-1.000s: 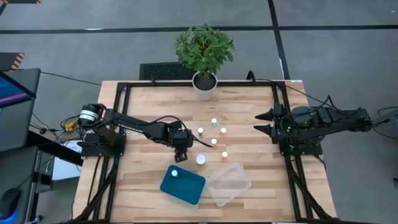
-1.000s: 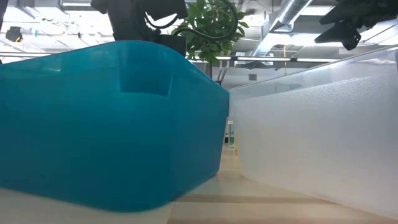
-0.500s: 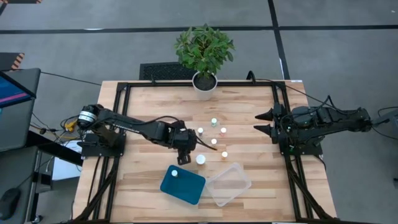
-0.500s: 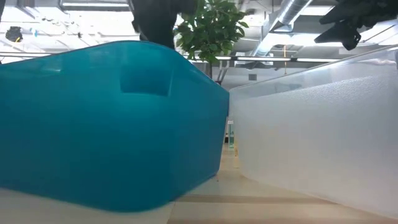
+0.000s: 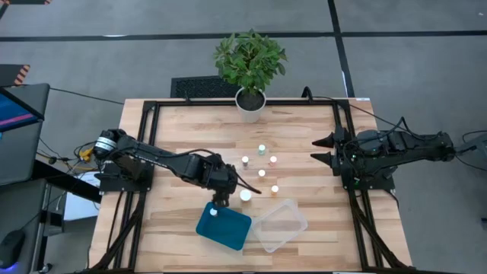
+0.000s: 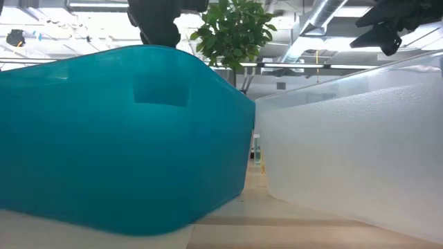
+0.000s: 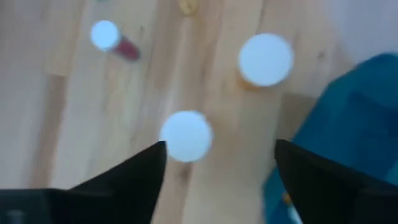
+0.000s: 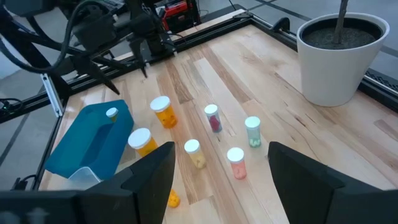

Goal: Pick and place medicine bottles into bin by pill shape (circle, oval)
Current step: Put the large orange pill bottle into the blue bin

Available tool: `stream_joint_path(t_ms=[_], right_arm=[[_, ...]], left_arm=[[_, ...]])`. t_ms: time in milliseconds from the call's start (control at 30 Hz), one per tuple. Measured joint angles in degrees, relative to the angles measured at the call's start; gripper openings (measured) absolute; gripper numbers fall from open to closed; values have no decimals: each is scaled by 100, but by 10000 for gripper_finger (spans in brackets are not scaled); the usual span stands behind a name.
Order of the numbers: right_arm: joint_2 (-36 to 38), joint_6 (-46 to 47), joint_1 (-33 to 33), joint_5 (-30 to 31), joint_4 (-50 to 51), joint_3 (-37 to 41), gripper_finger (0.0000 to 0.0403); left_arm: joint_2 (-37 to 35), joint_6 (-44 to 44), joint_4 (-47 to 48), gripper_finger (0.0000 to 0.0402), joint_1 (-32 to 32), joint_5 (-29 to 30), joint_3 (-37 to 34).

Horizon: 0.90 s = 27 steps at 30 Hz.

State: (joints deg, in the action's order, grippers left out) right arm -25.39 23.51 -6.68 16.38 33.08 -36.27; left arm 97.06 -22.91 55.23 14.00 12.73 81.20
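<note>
Several small white-capped medicine bottles stand on the wooden table, among them a greenish one (image 5: 262,149), a pinkish one (image 5: 245,160) and a wider orange one (image 5: 245,195). One more bottle (image 5: 214,212) lies in the blue bin (image 5: 228,228). My left gripper (image 5: 221,198) is open, above the table at the blue bin's far edge. In the left wrist view (image 7: 219,144) a white cap (image 7: 186,135) sits below, between its fingers. My right gripper (image 5: 313,149) is open and empty at the table's right side.
A clear bin (image 5: 279,225) stands right of the blue bin near the front edge. A potted plant (image 5: 249,65) stands at the far edge. In the low view the blue bin (image 6: 124,138) and the clear bin (image 6: 353,145) hide most of the table.
My left gripper has gone a little toward the table's near edge, to the blue bin's far edge, and stays open. The bottles have kept their places.
</note>
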Motion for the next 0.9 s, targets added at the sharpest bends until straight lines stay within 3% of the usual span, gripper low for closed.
stream_joint_path(t_ms=[167, 267, 433, 900], right_arm=[[2, 0, 0, 0, 0, 0, 271], [0, -2, 0, 0, 0, 0, 271], [0, -2, 0, 0, 0, 0, 271], [0, 0, 0, 0, 134, 0, 271]], left_arm=[[13, 276, -149, 338, 5, 60, -297], [13, 365, -555, 335, -14, -37, -576], [13, 555, -944, 327, -127, 308, -912], [46, 1085, -1667, 326, -575, -341, -1423]])
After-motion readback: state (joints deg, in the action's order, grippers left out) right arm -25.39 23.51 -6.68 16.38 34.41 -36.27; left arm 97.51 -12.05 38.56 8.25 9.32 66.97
